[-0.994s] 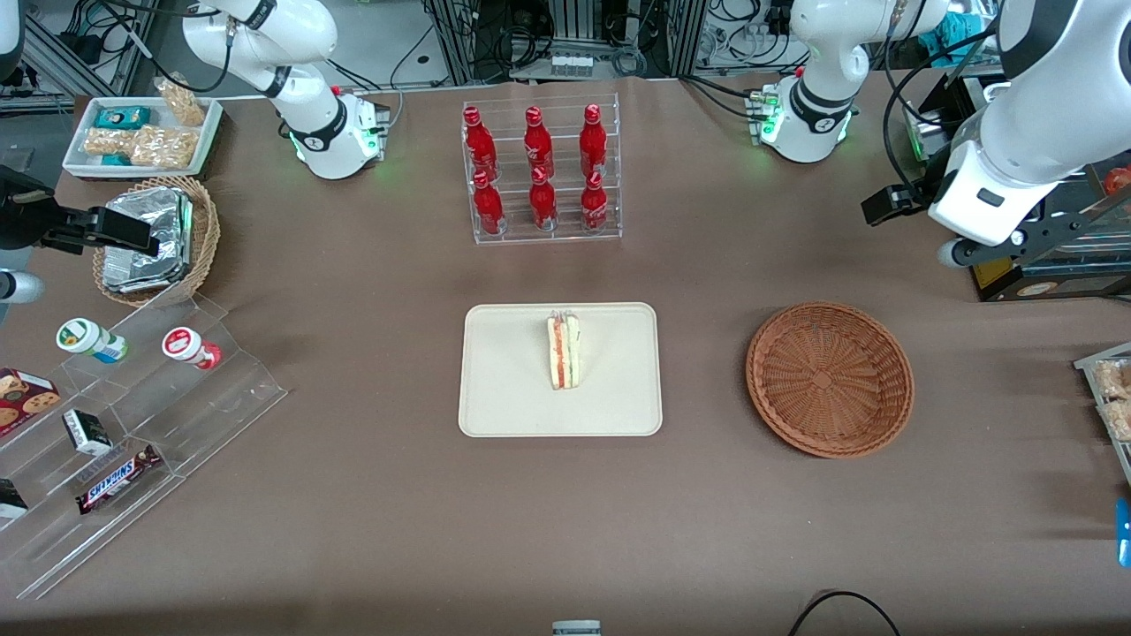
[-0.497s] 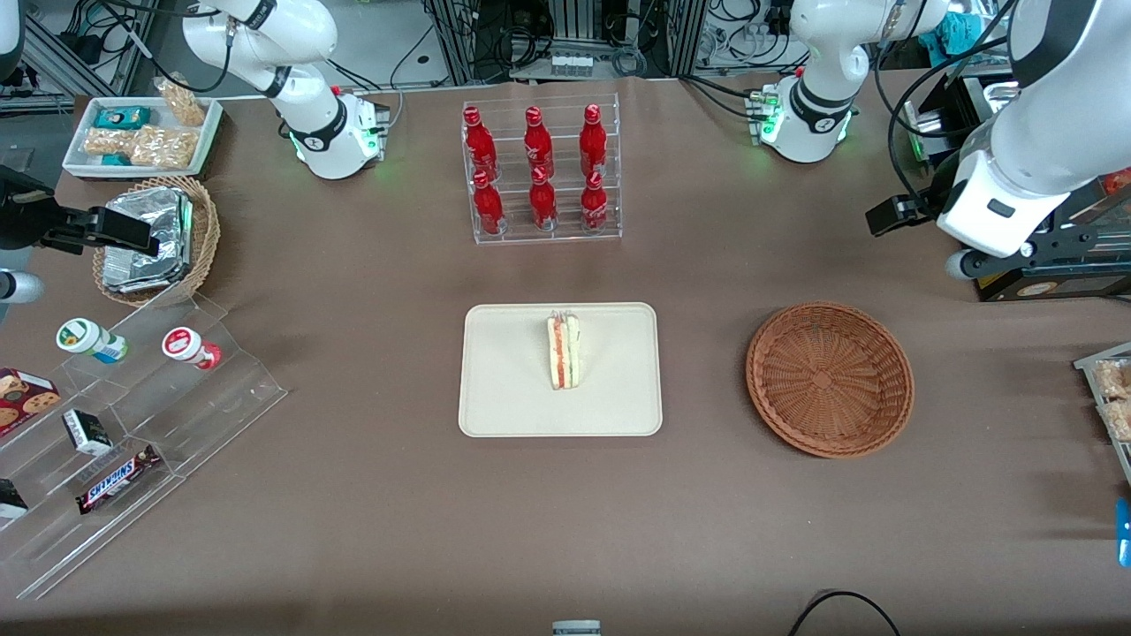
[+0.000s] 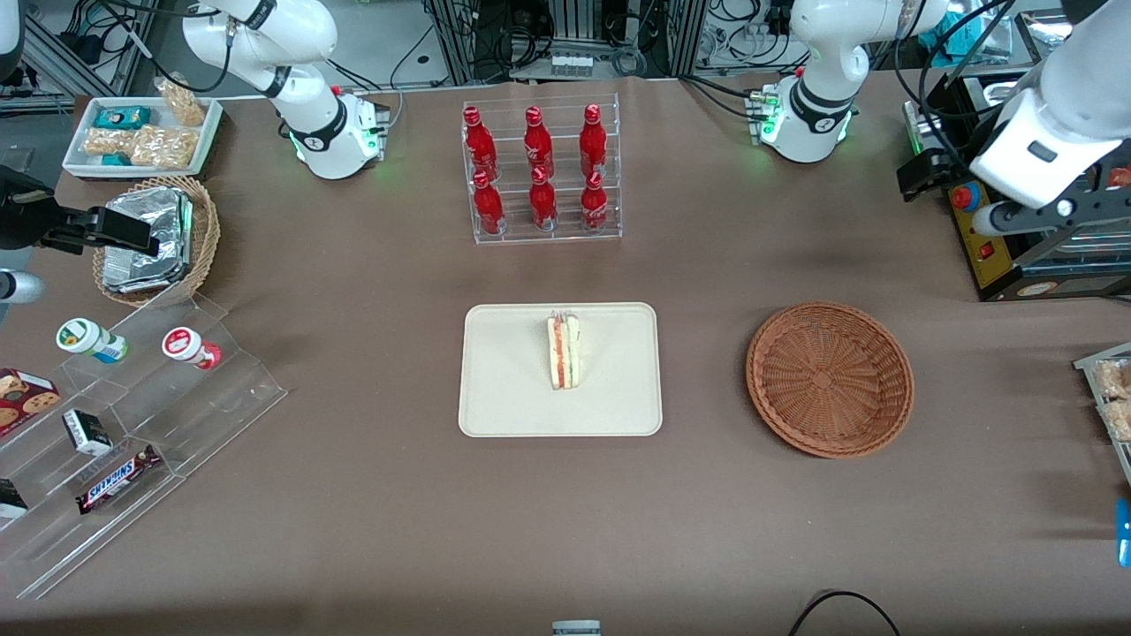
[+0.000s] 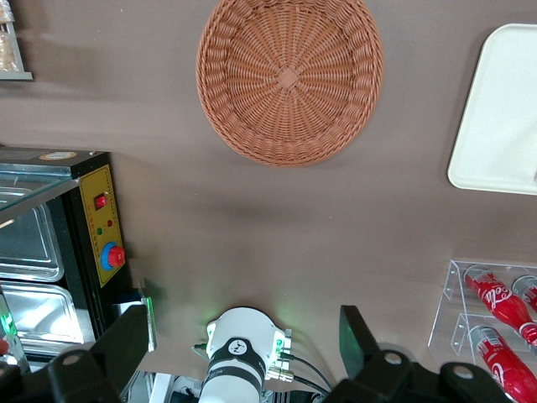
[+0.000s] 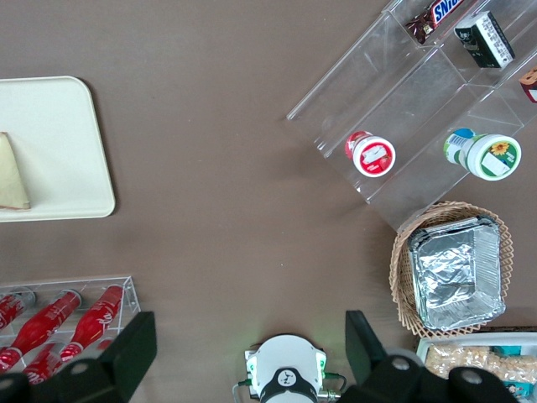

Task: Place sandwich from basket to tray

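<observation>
The sandwich (image 3: 563, 352) stands on edge on the cream tray (image 3: 504, 389), a white wedge with red and green layers; the right wrist view catches one corner of the sandwich (image 5: 12, 172) on the tray (image 5: 59, 126). The reddish-brown basket (image 3: 829, 378) sits beside the tray toward the working arm's end, with nothing in it. My left gripper (image 3: 922, 172) hangs high above the table edge, farther from the front camera than the basket and well apart from it. Seen from the left wrist, the gripper (image 4: 243, 336) is open and holds nothing, with the basket (image 4: 289, 77) and a tray corner (image 4: 499, 109) below.
A clear rack of red bottles (image 3: 539, 168) stands farther from the camera than the tray. A black control box (image 3: 981, 230) with a red button sits close under the gripper. Toward the parked arm's end are a tan basket of foil packs (image 3: 155, 238) and acrylic snack steps (image 3: 132, 424).
The left gripper has drawn up and away from the basket, toward the working arm's end of the table and farther from the front camera. Sandwich, tray and basket have not moved.
</observation>
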